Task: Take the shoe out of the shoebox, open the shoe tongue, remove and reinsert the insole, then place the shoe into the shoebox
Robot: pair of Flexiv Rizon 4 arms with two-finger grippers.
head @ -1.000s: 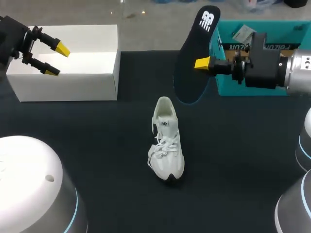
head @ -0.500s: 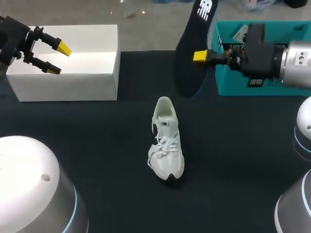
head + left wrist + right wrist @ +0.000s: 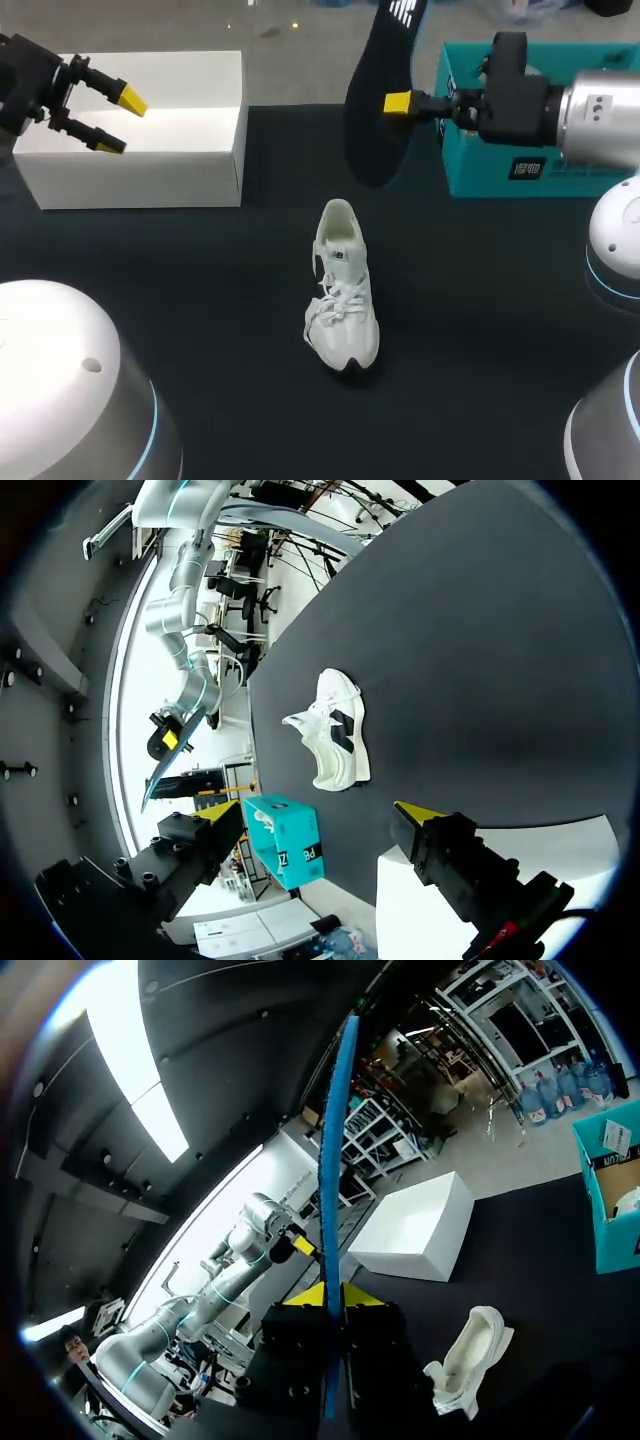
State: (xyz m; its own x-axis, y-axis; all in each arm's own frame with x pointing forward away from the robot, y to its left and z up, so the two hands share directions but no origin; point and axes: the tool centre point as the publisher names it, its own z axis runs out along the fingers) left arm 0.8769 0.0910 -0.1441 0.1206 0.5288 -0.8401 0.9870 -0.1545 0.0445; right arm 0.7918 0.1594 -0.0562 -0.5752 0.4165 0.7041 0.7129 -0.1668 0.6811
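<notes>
Shows shoe (image 3: pixel 343 290) unboxed, insole (image 3: pixel 368 140) out and pinched in right gripper (image 3: pixel 396 102) beyond shoe, left gripper (image 3: pixel 118 122) open, empty, well left of it; leaves reinserting, boxing.

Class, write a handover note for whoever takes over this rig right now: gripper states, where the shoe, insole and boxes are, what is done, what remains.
Left gripper: open, empty, over the white box.
Right gripper: shut on the insole, held on edge in the air beside the teal box.
Shoe: upright, mid-table, toe toward the robot.
Done: shoe out, insole removed.
Left: reinsert the insole, then box the shoe.
</notes>
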